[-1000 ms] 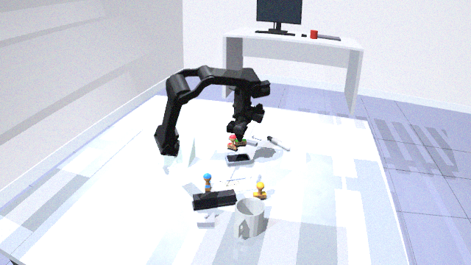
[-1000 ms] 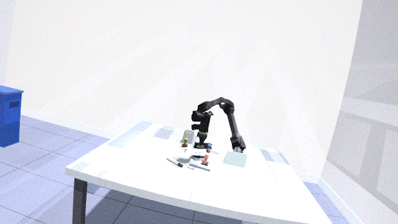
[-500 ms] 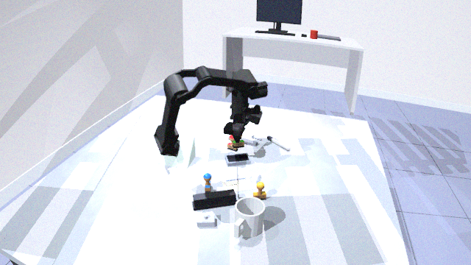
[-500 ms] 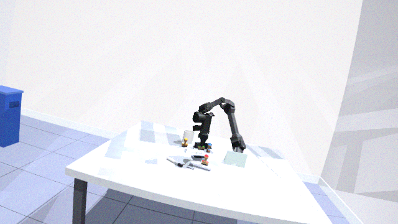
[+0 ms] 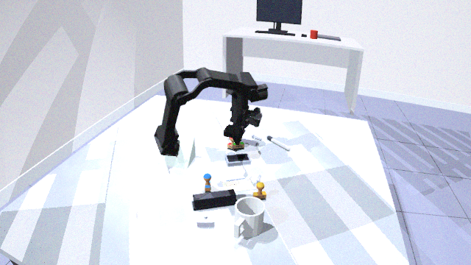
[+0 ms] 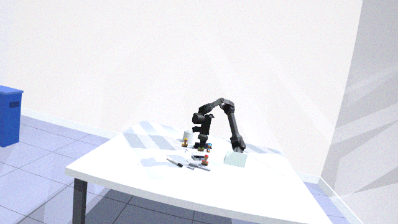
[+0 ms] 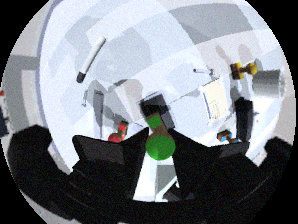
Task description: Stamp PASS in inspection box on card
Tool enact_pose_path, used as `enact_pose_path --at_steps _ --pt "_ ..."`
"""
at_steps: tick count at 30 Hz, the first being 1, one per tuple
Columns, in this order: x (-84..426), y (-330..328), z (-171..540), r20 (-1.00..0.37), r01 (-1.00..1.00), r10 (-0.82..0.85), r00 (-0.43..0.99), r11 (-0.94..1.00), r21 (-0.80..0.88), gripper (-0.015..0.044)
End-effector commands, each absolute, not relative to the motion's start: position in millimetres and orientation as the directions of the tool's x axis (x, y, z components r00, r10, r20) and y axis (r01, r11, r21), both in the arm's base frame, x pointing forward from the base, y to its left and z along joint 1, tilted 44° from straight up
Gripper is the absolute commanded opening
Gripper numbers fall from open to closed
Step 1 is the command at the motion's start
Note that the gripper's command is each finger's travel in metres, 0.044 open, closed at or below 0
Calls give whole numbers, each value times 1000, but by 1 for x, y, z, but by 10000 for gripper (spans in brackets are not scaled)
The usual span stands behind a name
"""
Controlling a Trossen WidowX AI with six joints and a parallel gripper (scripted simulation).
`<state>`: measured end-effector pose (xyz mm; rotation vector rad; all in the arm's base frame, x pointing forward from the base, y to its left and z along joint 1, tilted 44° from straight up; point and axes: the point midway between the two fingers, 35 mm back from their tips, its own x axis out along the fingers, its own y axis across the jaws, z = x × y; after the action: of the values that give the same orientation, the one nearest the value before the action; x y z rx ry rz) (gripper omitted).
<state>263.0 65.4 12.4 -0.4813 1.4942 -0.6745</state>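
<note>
My gripper (image 5: 237, 142) (image 6: 201, 147) (image 7: 158, 130) is shut on the green-topped stamp (image 5: 239, 146) (image 6: 201, 149) (image 7: 160, 146), which hangs upright above the bench. In the wrist view its base overlaps the near part of the ink pad (image 5: 238, 158) (image 6: 198, 157) (image 7: 151, 102), with a gap below it in the exterior view. The white card (image 5: 232, 183) (image 7: 214, 100) lies between the pad and the mug; its print is too small to read. The red stamp (image 6: 205, 160) (image 7: 118, 136) stands beside the pad, partly hidden behind the held stamp in the top view.
The blue stamp (image 5: 207, 182) (image 7: 226, 136) stands by a black block (image 5: 214, 199) (image 7: 244, 117). The yellow stamp (image 5: 260, 192) (image 6: 185, 142) (image 7: 243, 70) stands near the white mug (image 5: 252, 218) (image 7: 267, 84). A marker (image 5: 280, 143) (image 6: 175, 162) (image 7: 93, 57) and a grey bar (image 6: 199, 167) (image 7: 99, 115) lie beyond the pad.
</note>
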Motion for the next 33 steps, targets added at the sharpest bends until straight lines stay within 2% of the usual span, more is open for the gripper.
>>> enact_pose_path --at_steps 1,33 --pt "263 63 10 -737 105 -674 -46 731 -674 0" --pt "262 48 -5 -737 104 -674 -45 731 -674 0"
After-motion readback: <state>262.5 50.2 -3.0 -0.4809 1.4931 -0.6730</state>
